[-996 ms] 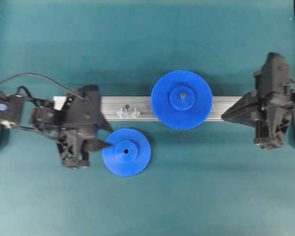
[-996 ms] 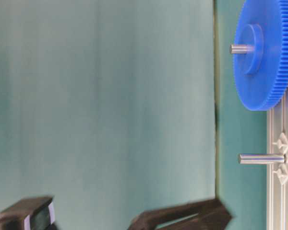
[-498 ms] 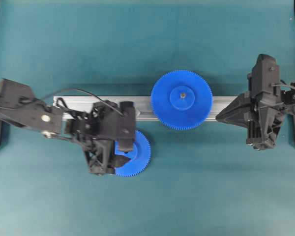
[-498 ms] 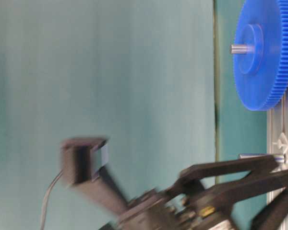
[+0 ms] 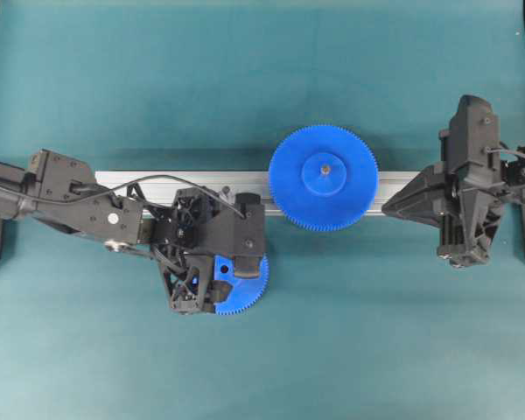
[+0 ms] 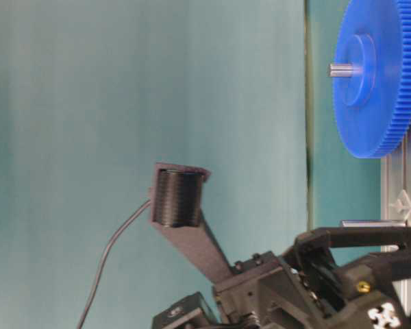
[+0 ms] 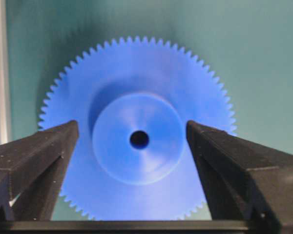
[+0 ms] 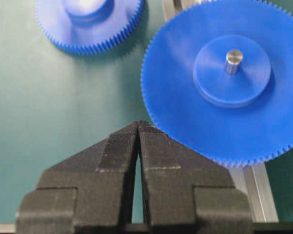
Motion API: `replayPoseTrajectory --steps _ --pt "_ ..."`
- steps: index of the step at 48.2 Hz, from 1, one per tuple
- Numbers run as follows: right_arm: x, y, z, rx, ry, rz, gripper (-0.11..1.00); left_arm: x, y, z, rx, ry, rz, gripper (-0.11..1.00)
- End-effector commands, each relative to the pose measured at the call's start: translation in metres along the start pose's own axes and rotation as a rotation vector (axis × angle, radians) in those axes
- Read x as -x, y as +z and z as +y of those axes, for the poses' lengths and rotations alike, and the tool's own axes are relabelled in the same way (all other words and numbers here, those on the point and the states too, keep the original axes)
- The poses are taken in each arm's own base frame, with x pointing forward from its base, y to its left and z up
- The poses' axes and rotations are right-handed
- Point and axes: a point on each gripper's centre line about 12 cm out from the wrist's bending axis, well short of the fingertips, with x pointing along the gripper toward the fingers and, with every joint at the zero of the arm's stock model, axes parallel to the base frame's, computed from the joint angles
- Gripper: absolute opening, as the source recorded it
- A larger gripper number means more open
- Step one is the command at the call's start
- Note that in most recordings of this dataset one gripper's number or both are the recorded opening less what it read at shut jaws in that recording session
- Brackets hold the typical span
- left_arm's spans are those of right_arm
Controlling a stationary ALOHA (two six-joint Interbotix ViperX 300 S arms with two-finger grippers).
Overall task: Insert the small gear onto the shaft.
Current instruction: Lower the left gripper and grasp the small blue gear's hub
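The small gear (image 7: pixel 136 131) lies flat on the green mat, hub up, its centre hole open and its teeth clean all round. From overhead only its right half, with the centre hole, shows beneath my left arm, just below the rail. The shaft (image 6: pixel 370 223) (a thin grey pin) stands upright on that rail, bare, partly hidden behind my arm.
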Motion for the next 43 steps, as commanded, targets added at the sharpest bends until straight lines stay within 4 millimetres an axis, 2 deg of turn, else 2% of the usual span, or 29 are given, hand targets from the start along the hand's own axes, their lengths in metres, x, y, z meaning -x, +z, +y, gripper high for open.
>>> replayPoseTrajectory --steps 1,32,43 --pt "0.001 0.009 0.002 -0.007 0.008 -0.031 0.08 0.004 0.008 -0.003 -0.007 -0.003 -0.018 0.93" --pt "0.001 0.007 0.002 -0.007 0.009 -0.037 0.08 -0.008 0.006 -0.002 -0.001 -0.001 0.011 0.93" --pt "0.001 0.006 0.001 -0.007 0.009 -0.04 0.08 -0.008 0.0 -0.01 -0.016 -0.007 0.054 0.93"
